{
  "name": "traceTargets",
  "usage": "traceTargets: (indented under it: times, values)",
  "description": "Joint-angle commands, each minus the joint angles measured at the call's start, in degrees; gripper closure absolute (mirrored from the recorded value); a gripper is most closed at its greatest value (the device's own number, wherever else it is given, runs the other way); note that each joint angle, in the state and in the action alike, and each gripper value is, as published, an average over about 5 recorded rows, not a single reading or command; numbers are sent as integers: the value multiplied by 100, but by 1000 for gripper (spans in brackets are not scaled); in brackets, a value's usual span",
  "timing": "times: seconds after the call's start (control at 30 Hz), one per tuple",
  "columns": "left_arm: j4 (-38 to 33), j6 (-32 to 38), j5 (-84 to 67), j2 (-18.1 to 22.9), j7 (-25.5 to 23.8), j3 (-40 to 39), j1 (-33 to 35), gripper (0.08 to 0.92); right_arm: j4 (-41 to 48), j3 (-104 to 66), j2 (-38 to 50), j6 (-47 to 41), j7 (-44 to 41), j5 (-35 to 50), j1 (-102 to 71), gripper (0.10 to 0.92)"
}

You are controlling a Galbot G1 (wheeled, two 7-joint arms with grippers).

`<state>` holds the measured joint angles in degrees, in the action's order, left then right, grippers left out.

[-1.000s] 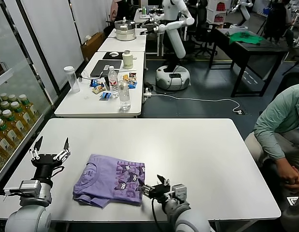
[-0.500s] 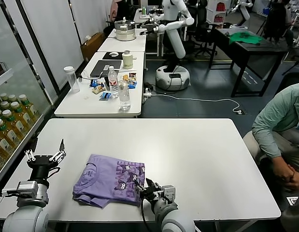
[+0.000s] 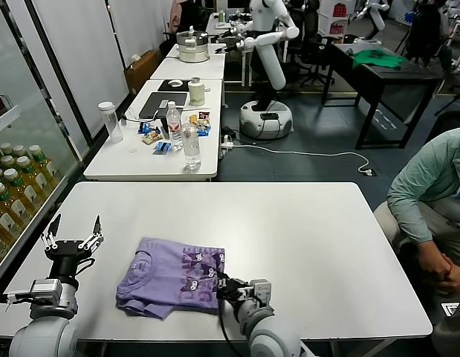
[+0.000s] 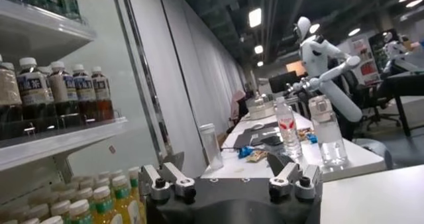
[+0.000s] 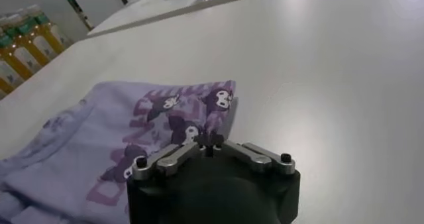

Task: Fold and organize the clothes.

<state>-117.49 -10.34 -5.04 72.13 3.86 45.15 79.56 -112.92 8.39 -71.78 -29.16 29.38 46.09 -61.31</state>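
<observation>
The lavender T-shirt (image 3: 170,275) lies loosely folded on the near left part of the white table (image 3: 304,238), its dark purple cartoon print facing up on its right half. My right gripper (image 3: 221,289) sits low at the shirt's near right edge. In the right wrist view the gripper (image 5: 209,140) has its fingers drawn together, pinching the printed edge of the shirt (image 5: 132,132). My left gripper (image 3: 72,232) is held up over the table's left edge, left of the shirt and apart from it. It stands open (image 4: 227,158) with nothing in it.
A seated person (image 3: 430,201) is at the table's right side. Behind stands a second table (image 3: 140,160) with bottles and snacks. Shelves of bottled drinks (image 3: 14,186) line the left wall. Another robot (image 3: 267,67) stands farther back.
My right gripper has gone from open to shut on the shirt's near right edge, nudging in slightly to the left. The left gripper dipped a little and came back, still open.
</observation>
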Motion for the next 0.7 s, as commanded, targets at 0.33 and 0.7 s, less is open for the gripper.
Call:
traceTargets:
  times: [0.33,0.7]
  values:
    - [363,110,165,253,-64,-467,-155,177,-1094,-3343,1801,-320,-1743,-412,-1214,914]
    - [388,421,317,451,-226,-629,-51,177,-1064,-3366,1500,-97,-2475,-2830,-1496,797]
